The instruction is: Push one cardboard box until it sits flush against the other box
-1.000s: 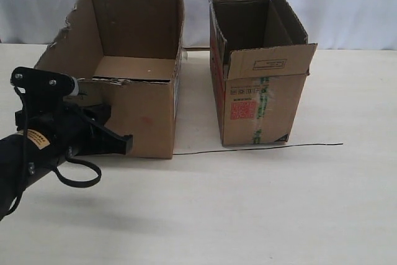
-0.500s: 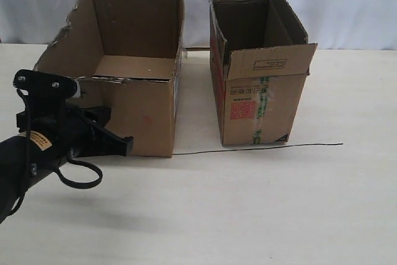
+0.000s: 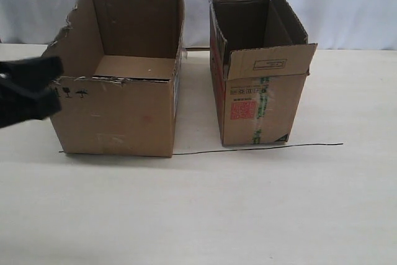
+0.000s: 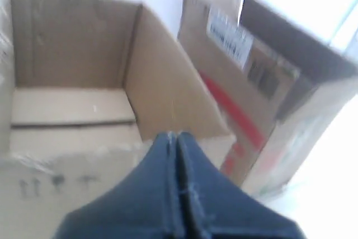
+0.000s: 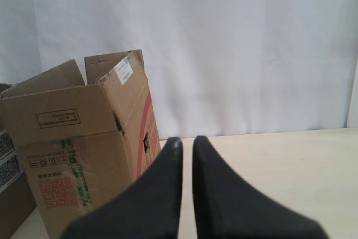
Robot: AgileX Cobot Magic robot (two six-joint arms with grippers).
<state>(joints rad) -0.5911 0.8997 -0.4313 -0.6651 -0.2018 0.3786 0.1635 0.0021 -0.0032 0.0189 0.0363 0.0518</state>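
Observation:
The wide torn-edged cardboard box (image 3: 118, 116) stands left of the taller other box (image 3: 260, 103) with its red label, a strip of bare table between them. My left gripper (image 3: 57, 85) is a motion-blurred dark shape at the left edge, level with the wide box's upper front corner. In the left wrist view the left gripper (image 4: 174, 136) is shut and empty, looking over the wide box (image 4: 72, 110) towards the tall box (image 4: 251, 82). In its own view, the right gripper (image 5: 187, 141) has its fingers nearly together, holding nothing, beside the tall box (image 5: 72, 155).
A thin black line (image 3: 298, 146) runs along the table (image 3: 248, 215) in front of both boxes. A white curtain (image 3: 347, 4) hangs behind them. The right arm does not show in the exterior view.
My left gripper has swung up and left from low against the wide box's front corner to the left edge, now blurred. Neither box has moved.

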